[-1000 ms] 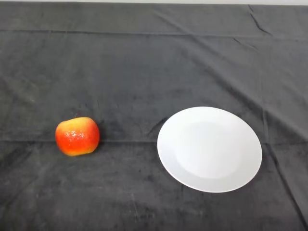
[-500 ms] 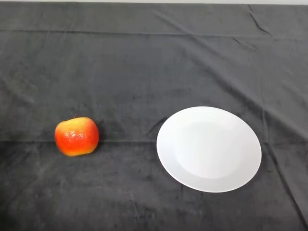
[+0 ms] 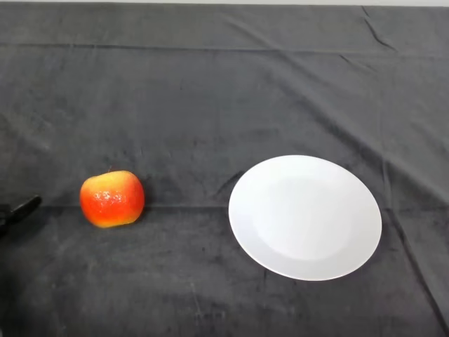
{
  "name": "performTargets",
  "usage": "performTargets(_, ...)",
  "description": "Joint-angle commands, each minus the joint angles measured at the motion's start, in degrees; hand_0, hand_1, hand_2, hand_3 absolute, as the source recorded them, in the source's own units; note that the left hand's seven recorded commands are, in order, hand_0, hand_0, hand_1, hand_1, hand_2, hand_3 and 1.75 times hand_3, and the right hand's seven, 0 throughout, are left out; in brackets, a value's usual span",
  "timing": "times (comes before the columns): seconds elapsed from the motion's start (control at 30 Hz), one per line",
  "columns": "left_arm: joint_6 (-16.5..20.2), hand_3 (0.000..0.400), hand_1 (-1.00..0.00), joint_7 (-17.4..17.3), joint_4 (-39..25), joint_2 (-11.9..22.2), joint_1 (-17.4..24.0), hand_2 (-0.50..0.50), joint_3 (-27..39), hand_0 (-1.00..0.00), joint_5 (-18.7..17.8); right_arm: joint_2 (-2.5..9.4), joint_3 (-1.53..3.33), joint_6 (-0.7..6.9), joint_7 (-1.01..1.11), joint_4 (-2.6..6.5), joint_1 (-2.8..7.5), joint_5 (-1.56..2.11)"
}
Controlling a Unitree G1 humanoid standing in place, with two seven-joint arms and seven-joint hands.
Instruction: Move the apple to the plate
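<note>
A red and yellow apple [image 3: 112, 199] rests on the dark cloth at the left of the head view. A white plate [image 3: 305, 217] lies to its right, a short gap away, with nothing on it. At the far left edge a black fingertip of my left hand [image 3: 21, 208] pokes into view, level with the apple and well clear of it. The rest of the hand is outside the view.
The dark cloth [image 3: 224, 91] covers the whole table and shows folds at the back right and along the plate's right side.
The tip of my left hand has come into view at the left edge. The apple and the plate have stayed put.
</note>
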Motion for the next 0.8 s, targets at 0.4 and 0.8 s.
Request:
performTargets(0.4,-2.04,0.0,0.0,-2.19,-2.04,-2.52,-1.99,0.0,-5.62,0.0,6.54,2.68,0.64,0.48,-0.28,0.83,2.45,0.27)
performTargets(0.8,-0.86,0.0,0.0,-3.57,-1.18,-3.83,-1.86,0.0,-10.14,0.0,10.37,2.68,0.62,0.55,-0.26,0.72,2.51,0.29)
